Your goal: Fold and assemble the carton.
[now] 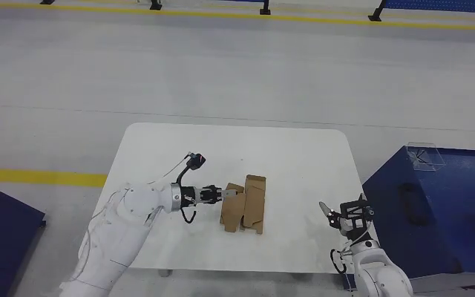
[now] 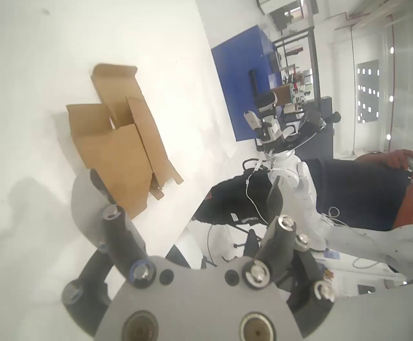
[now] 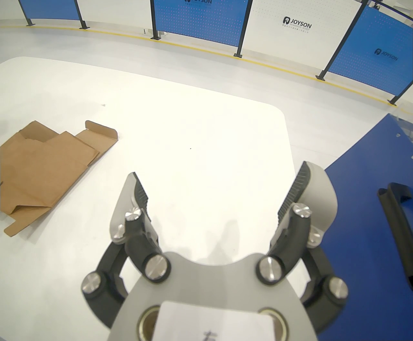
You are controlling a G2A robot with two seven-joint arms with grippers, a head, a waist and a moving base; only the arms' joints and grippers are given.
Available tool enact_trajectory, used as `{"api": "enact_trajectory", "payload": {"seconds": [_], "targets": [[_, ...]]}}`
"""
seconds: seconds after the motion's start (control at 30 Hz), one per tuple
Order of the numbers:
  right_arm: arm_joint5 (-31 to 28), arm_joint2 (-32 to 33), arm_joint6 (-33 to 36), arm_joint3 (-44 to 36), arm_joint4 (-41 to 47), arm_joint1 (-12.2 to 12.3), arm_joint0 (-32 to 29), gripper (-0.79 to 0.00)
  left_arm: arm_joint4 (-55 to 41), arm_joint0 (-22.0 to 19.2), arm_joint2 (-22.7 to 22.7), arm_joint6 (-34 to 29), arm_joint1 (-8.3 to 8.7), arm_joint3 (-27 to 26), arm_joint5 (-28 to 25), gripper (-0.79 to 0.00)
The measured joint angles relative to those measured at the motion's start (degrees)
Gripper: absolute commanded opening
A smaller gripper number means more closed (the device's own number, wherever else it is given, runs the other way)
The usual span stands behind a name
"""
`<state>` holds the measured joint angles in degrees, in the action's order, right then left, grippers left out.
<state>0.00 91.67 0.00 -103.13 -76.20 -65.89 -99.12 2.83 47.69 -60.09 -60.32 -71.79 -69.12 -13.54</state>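
Carton: brown cardboard carton [image 1: 245,204], lying mostly flat with flaps overlapping, near the table's middle.
Left gripper: left gripper [image 1: 226,194] at 9 o'clock of the carton, fingers spread apart; one fingertip [image 2: 93,184] is at the carton's near edge, and whether it touches cannot be told.
Right gripper: right gripper [image 3: 219,171] is splayed wide and holds nothing, at the table edge at 4 o'clock of the carton, well apart from it.
Cut off: one end of the carton runs past the right wrist view's edge.
Surface: white round-cornered table [image 1: 297,148] on pale grey floor.
Room: yellow floor line [image 1: 52,178] at 9 o'clock; blue cabinet [image 1: 415,200] at 3 o'clock, with a clear box [image 1: 424,156] on it.
Writing: dark logos on the blue fence panels [image 3: 200,19].
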Motion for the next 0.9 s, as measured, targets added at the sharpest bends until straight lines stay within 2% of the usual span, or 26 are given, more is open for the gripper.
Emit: {"api": "enact_trajectory", "payload": {"seconds": [0.2, 0.33, 0.4, 0.47, 0.63, 0.67, 0.73, 0.77, 0.8, 0.9], "targets": [[0.0, 0.0, 0.0, 0.0, 0.0, 0.0, 0.0, 0.0, 0.31, -5.84, 7.09, 0.46, -2.41, 12.74, -1.68, 0.0], [0.0, 0.0, 0.0, 0.0, 0.0, 0.0, 0.0, 0.0, 0.88, -8.4, 9.84, 0.56, -3.6, 18.75, -2.06, 0.0], [0.0, 0.0, 0.0, 0.0, 0.0, 0.0, 0.0, 0.0, 0.44, -9.13, 10.76, 1.06, -4.17, 21.15, -3.2, -0.031], [0.0, 0.0, 0.0, 0.0, 0.0, 0.0, 0.0, 0.0, 0.32, -9.56, 11.61, 1.59, -4.66, 22.7, -4.02, -0.16], [0.0, 0.0, 0.0, 0.0, 0.0, 0.0, 0.0, 0.0, -1.09, -10.94, 13.61, 2.9, -6.21, 26.08, -4.84, -0.329], [0.0, 0.0, 0.0, 0.0, 0.0, 0.0, 0.0, 0.0, -1.48, -11.22, 13.83, 3.0, -6.46, 26.68, -4.98, -0.403], [0.0, 0.0, 0.0, 0.0, 0.0, 0.0, 0.0, 0.0, -2.07, -11.87, 14.47, 3.26, -7.08, 28.13, -5.15, -0.456], [0.0, 0.0, 0.0, 0.0, 0.0, 0.0, 0.0, 0.0, -2.27, -12.12, 14.76, 3.45, -7.35, 28.77, -5.22, -0.554], [0.0, 0.0, 0.0, 0.0, 0.0, 0.0, 0.0, 0.0, -2.57, -12.44, 15.14, 3.72, -7.74, 29.67, -5.32, -0.785], [0.0, 0.0, 0.0, 0.0, 0.0, 0.0, 0.0, 0.0, -4.35, -13.13, 15.66, 3.55, -8.63, 31.93, -5.89, -0.785]]}}
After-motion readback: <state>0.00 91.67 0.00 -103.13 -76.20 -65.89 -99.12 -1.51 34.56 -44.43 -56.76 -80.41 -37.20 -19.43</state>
